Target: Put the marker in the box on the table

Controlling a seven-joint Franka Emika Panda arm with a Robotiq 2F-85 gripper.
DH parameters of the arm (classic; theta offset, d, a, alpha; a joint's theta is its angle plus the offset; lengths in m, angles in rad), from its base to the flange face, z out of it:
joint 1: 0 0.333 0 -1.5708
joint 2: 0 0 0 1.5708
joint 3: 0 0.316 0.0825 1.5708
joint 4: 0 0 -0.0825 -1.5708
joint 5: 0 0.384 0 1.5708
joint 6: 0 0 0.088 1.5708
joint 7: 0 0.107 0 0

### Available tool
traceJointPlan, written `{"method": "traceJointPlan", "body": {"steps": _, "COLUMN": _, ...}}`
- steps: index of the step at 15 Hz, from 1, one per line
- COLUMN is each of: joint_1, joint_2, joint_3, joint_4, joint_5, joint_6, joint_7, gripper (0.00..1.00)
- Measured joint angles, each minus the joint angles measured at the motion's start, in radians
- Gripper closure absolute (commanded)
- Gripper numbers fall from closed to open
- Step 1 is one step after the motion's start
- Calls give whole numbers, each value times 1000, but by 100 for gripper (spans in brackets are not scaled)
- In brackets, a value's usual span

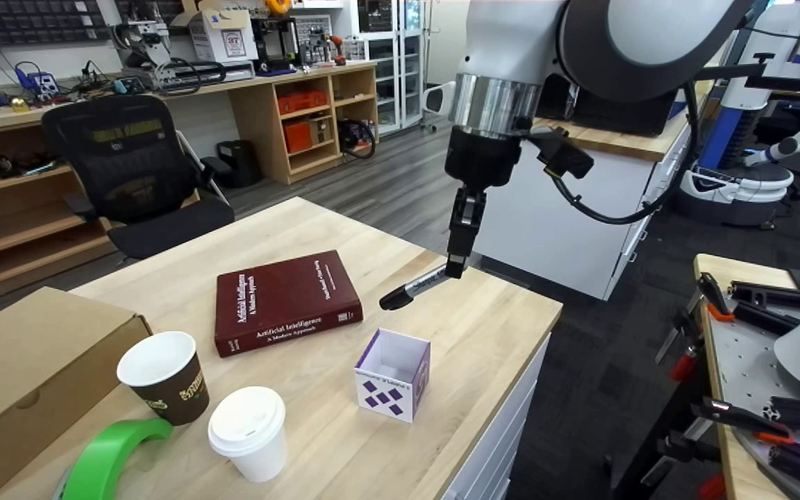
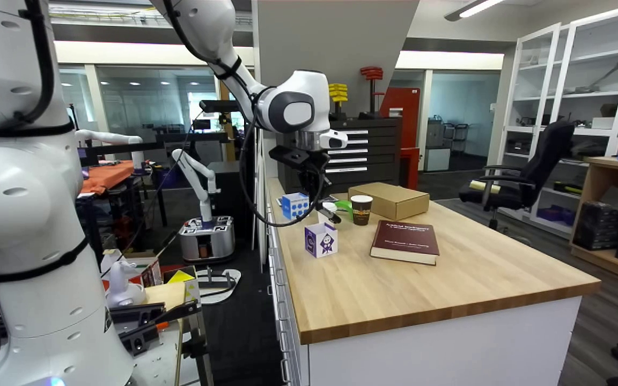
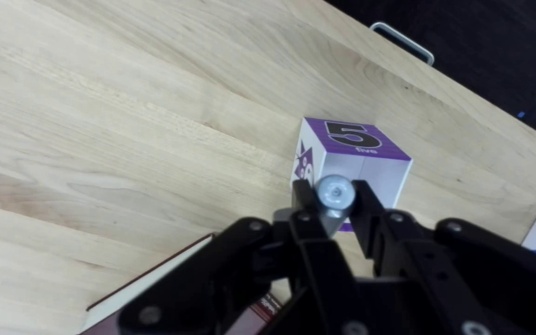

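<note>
Has the marker (image 1: 422, 284) clamped in the tool (image 1: 455, 269), pinched near its pale rear end and held off the tabletop (image 1: 323, 410). Slants it lengthwise instead of hanging it upright, with the dark end lowest and jutting out past the tool. In both exterior views, puts that dark end higher in the picture than the open-topped box (image 1: 387, 389); in the wrist view, overlaps part of the box's mouth with the rear end. Cannot tell the true sideways offset from these angles. Probably calls for centring the dark end over the mouth, tipping the length steeper, then lowering. At this slant, could catch on the rim.
</note>
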Motion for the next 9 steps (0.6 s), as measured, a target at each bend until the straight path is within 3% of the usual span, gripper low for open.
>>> {"method": "traceJointPlan", "body": {"steps": 9, "joint_1": -13, "joint_2": 52, "joint_3": -84, "joint_4": -24, "joint_5": -92, "joint_6": 4, "joint_7": 201, "gripper": 94}}
